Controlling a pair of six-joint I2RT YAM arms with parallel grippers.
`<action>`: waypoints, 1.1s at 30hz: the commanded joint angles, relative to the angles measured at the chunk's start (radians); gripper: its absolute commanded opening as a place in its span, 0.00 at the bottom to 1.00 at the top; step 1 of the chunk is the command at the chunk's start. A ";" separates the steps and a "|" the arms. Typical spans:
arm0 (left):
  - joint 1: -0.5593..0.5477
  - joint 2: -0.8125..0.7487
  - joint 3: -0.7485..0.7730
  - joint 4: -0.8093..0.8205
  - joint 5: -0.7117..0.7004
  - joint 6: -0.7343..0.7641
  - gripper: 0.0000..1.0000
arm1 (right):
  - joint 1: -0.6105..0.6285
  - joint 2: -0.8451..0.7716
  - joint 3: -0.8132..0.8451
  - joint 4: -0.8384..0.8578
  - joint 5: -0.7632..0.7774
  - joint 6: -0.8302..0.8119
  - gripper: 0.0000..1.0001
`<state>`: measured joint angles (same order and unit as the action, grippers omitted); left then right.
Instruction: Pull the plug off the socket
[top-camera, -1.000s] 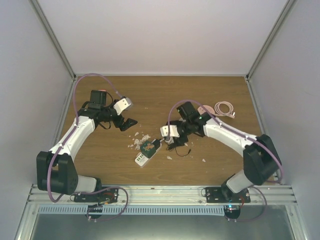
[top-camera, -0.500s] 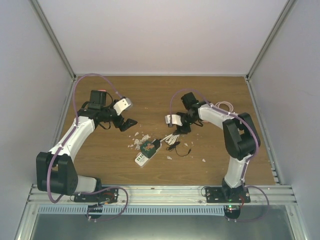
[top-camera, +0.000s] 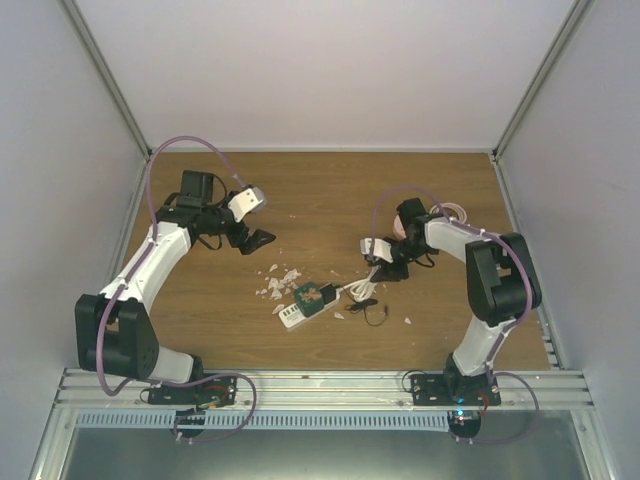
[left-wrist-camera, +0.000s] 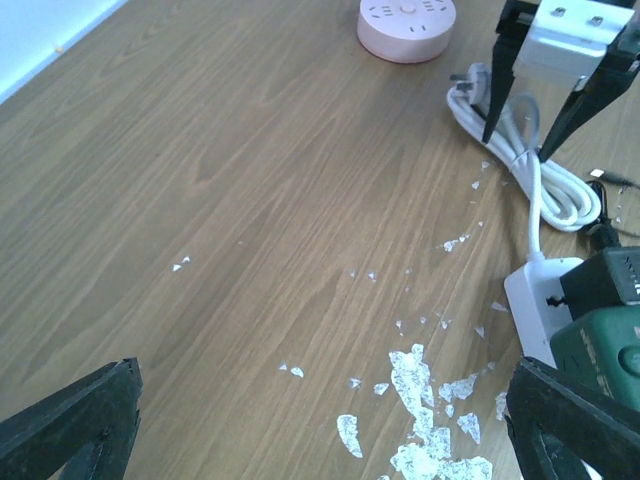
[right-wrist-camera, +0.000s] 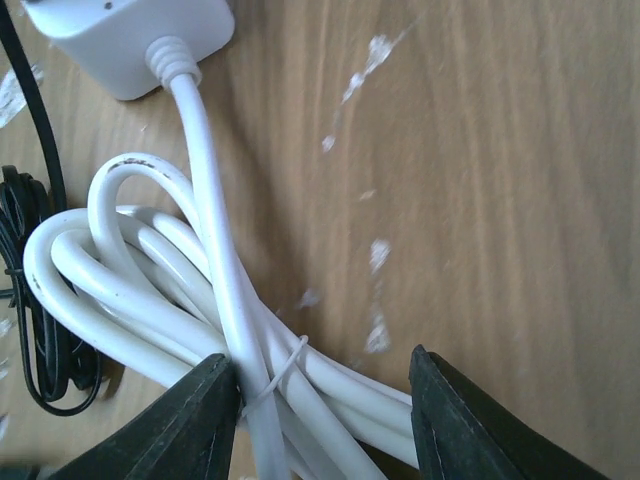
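Note:
A white power strip (top-camera: 289, 316) lies at the table's middle with a green plug (top-camera: 315, 297) seated in it; both also show in the left wrist view, strip (left-wrist-camera: 535, 300) and plug (left-wrist-camera: 600, 345). The strip's white cable coil (top-camera: 360, 289) lies to its right. My right gripper (top-camera: 385, 268) is open and straddles this tied coil (right-wrist-camera: 200, 300), its left finger (right-wrist-camera: 190, 425) touching the cable. My left gripper (top-camera: 258, 238) is wide open and empty, up and left of the strip, above bare wood (left-wrist-camera: 320, 420).
A pink round socket (left-wrist-camera: 405, 15) and a pink cable (top-camera: 452, 213) lie at the back right. A thin black cable (top-camera: 370, 312) lies by the coil. White flakes (top-camera: 280, 280) are scattered left of the strip. Walls enclose the table.
My right gripper moved right and back, and now stands over the white coil. The strip and green plug shifted right and turned with it. The left arm shifted slightly back.

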<state>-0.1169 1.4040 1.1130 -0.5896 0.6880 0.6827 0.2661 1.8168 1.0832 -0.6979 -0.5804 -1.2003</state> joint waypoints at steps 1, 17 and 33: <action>0.004 0.021 0.020 0.012 0.037 0.002 0.99 | -0.050 -0.041 -0.116 -0.115 0.103 -0.049 0.47; -0.063 0.010 -0.075 -0.096 0.179 0.156 0.99 | -0.050 -0.336 -0.120 -0.187 -0.163 -0.011 0.80; -0.366 -0.048 -0.265 0.013 0.019 0.039 0.98 | 0.301 -0.361 -0.196 0.176 -0.255 0.301 0.84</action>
<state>-0.4309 1.3636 0.8711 -0.6533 0.7555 0.7753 0.5079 1.4399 0.9272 -0.6250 -0.8387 -0.9710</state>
